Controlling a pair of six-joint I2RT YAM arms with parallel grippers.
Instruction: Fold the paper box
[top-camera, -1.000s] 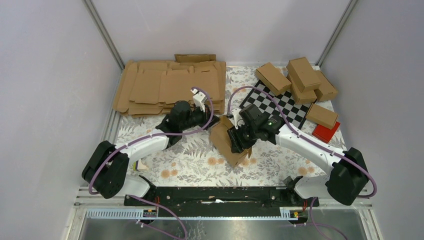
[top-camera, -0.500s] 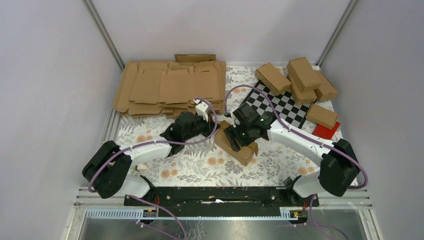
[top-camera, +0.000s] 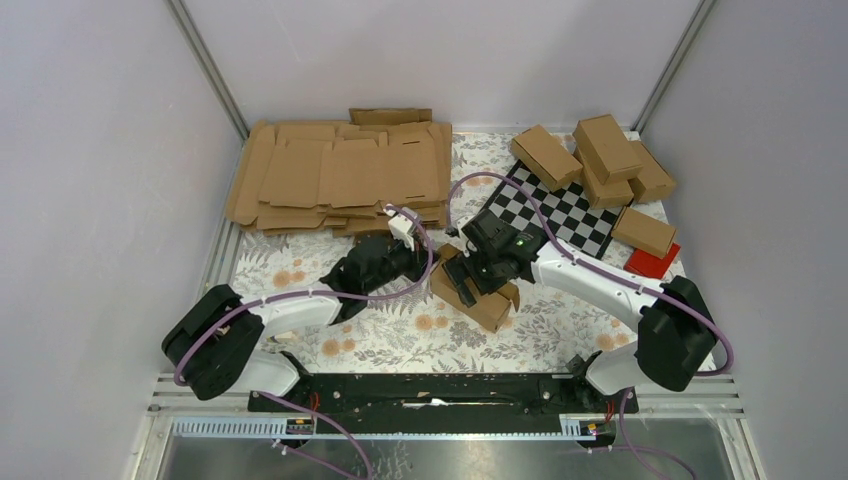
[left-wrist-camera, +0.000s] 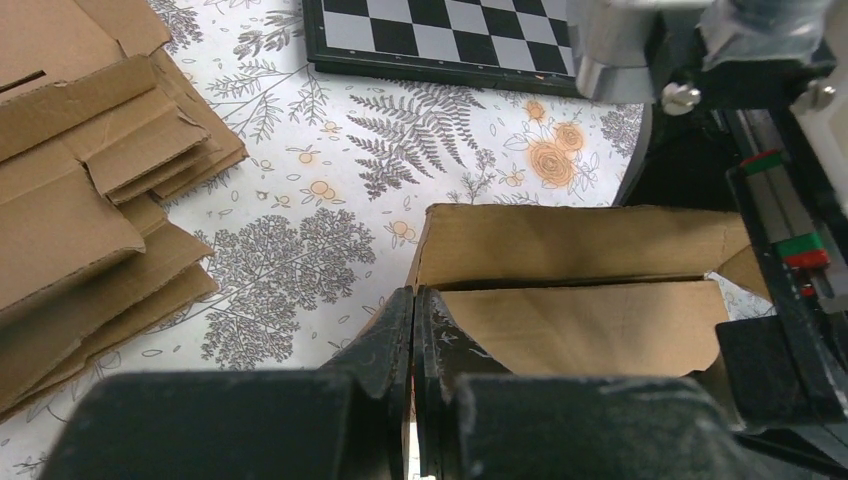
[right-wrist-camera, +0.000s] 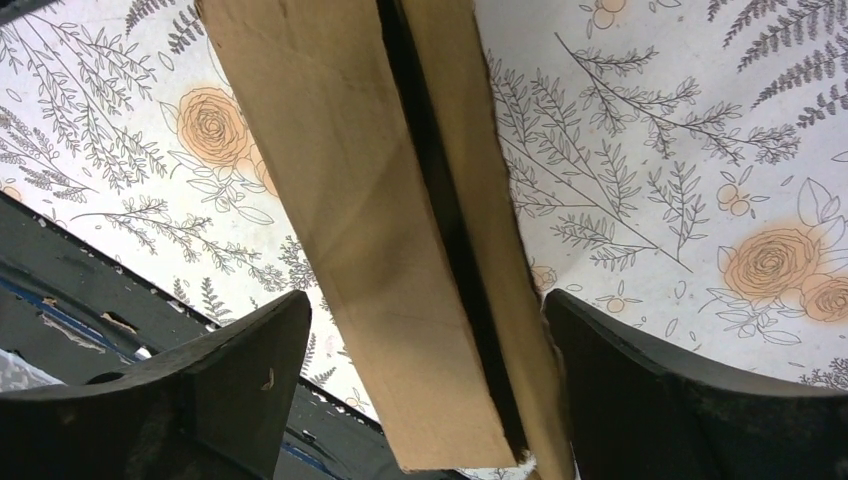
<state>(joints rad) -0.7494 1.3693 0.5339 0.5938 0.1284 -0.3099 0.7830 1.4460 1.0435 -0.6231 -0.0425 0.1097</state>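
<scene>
The paper box (top-camera: 490, 308) is a brown oblong carton lying on the floral mat near the middle. In the left wrist view its long lid flap (left-wrist-camera: 580, 320) is tucked under the top edge. My left gripper (top-camera: 428, 258) is at the box's left end. Its fingers (left-wrist-camera: 413, 300) are pressed together where the box's end edge runs into them, with a thin brown sliver between them. My right gripper (top-camera: 468, 280) is open and straddles the box (right-wrist-camera: 360, 220) from above, midway (right-wrist-camera: 425, 390). Its right finger (right-wrist-camera: 640, 380) is against the box's side and its left finger (right-wrist-camera: 240, 370) stands off.
A stack of flat cardboard sheets (top-camera: 340, 175) lies at the back left. A checkerboard (top-camera: 560, 215) lies at the back right, with several folded boxes (top-camera: 600, 150) and a small red box (top-camera: 652, 265) around it. A black rail (top-camera: 430, 385) runs along the near edge.
The box came down from a raised tilt to lie on the mat. Both grippers moved down with it, the left one also slightly nearer, and the right gripper now sits lower over it.
</scene>
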